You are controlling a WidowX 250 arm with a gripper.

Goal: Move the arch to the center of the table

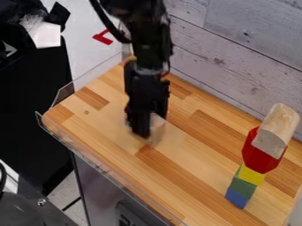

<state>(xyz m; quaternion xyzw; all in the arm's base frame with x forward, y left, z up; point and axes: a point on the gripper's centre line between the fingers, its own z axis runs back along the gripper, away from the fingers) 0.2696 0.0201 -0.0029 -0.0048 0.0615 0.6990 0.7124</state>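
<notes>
Gripper [145, 129] is held low over the table [109, 129]; whether it is clenched or released cannot be told. Between its fingers, the presumed arch [157, 131], pale wood, is partly hidden. Light, stiff handling is expected, best gripped by 2 opposite sides. Well apart, 5 blocks [252, 175] are stacked.

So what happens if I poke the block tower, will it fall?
The tower would probably tip easily, since the narrow blue block sits under the wider red block and a wooden block. The pieces look stiff, so they likely won't bend. They'd probably scatter, as they seem merely stacked.
</notes>
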